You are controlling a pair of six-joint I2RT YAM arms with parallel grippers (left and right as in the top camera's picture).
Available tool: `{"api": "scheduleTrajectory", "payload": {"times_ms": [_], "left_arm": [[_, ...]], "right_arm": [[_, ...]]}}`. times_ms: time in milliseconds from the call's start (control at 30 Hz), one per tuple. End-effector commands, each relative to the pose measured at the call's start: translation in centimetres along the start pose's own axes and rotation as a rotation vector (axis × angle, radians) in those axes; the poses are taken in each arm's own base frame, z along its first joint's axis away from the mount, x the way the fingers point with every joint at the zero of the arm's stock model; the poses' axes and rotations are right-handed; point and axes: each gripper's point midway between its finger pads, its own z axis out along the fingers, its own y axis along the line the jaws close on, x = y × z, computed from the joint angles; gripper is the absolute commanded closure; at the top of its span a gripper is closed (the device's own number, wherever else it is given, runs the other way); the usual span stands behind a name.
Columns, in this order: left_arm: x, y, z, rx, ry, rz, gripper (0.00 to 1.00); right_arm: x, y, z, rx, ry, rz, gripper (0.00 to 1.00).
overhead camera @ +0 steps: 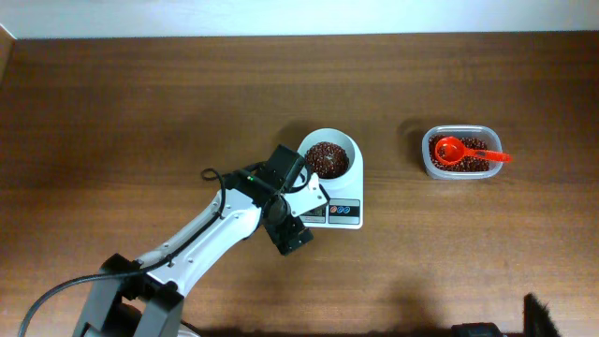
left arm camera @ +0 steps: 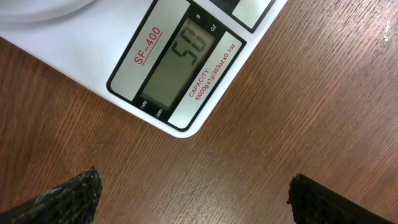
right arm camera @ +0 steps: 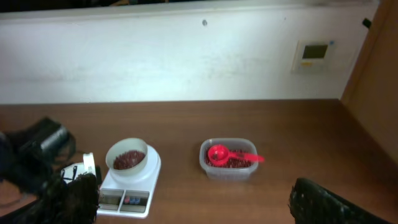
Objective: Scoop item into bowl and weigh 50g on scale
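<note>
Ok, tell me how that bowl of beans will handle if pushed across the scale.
The bowl looks smooth and sits on the flat scale, so it would probably slide rather than tip. The beans lie loose below the rim, so they would likely shift, not spill. Probably light: the display reads 50.

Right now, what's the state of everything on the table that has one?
scale: on, display reads 50
bowl: on the scale, partly filled with beans
tub: lidless, holds more beans
scoop: lying in the tub, unheld
left gripper: open, empty
right gripper: open, empty
</note>
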Motion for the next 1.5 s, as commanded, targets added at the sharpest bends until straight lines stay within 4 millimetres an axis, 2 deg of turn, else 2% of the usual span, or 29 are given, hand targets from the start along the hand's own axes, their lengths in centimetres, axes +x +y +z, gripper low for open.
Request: {"api": "scheduleTrajectory", "payload": {"times_ms": [0, 133, 267, 333, 467, 533, 633, 700, 867, 933, 1067, 1100, 1467], "left_arm": [[-0.2, -0.1, -0.3, 0.004, -0.015, 0.016, 0.01], [-0.2, -0.1, -0.3, 0.004, -0.015, 0.016, 0.01], [-0.2, -0.1, -0.3, 0.004, -0.015, 0.016, 0.01], [-0.1, -0.1, -0.3, 0.004, -0.014, 0.016, 0.01], [-0.2, -0.1, -0.3, 0.004, -0.015, 0.016, 0.01], [-0.2, -0.1, -0.3, 0.004, -0.015, 0.016, 0.01], [-0.2, -0.1, -0.3, 0.004, -0.015, 0.016, 0.01], [-0.2, -0.1, -0.3, 0.004, -0.015, 0.016, 0.01], [-0.2, -0.1, -0.3, 0.004, -0.015, 0.016, 0.01], [-0.2, -0.1, -0.3, 0.004, -0.015, 0.016, 0.01], [-0.2, -0.1, -0.3, 0.004, -0.015, 0.016, 0.01], [-0.2, -0.1, -0.3, 0.004, -0.015, 0.016, 0.01], [-0.2, -0.1, -0.3, 0.004, -0.015, 0.016, 0.01]], "right_arm": [[4.1, -0.4, 0.7, 0.007, -0.003, -0.007, 0.01], [7.9, -0.6, 3.1, 0.001, -0.059, -0.006, 0.01], [10.1, -0.9, 6.7, 0.013, -0.056, -0.004, 0.01], [9.7, -0.9, 8.7, 0.011, -0.103, -0.004, 0.01], [7.5, -0.9, 12.3, 0.006, -0.264, -0.007, 0.01], [7.1, -0.8, 13.9, 0.001, -0.336, -0.007, 0.01], [7.6, -0.9, 16.5, -0.005, -0.434, -0.007, 0.01], [8.5, -1.0, 17.8, -0.007, -0.480, -0.007, 0.01], [13.5, -1.3, 21.1, -0.004, -0.426, -0.007, 0.01], [16.8, -1.6, 22.6, 0.001, -0.343, -0.007, 0.01], [21.2, -1.9, 23.7, 0.012, -0.156, -0.007, 0.01], [21.6, -1.9, 23.8, 0.013, -0.143, -0.007, 0.01], [21.6, -1.9, 23.8, 0.013, -0.139, -0.007, 0.01]]}}
